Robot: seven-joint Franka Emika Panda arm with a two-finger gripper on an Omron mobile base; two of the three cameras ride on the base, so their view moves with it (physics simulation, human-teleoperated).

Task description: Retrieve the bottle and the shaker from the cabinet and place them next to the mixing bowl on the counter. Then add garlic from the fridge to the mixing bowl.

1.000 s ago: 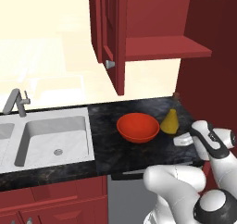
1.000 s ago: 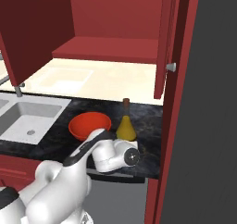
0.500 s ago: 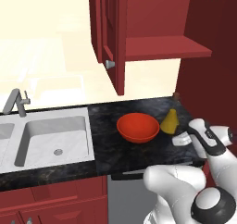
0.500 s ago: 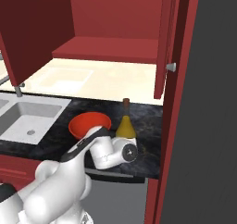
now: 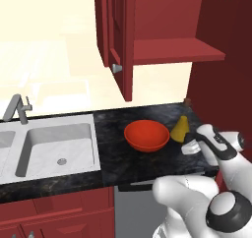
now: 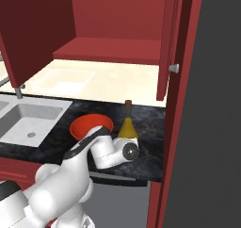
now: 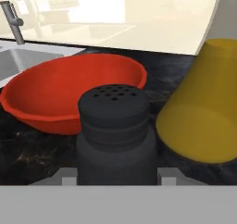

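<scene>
Hand view: the hand (image 7: 115, 179) grips the shaker (image 7: 115, 135) between mixing bowl (image 7: 69, 93) and bottle (image 7: 203, 107).

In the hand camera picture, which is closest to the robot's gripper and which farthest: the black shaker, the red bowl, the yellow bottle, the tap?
1. The shaker: right at the gripper, between its fingertips.
2. The bottle, right, and the mixing bowl, left: just behind the shaker, too close to rank.
3. The tap: far upper left, by the sink.

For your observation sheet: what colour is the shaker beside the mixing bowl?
Black, with a perforated top. The shaker shows best in the hand view.
</scene>
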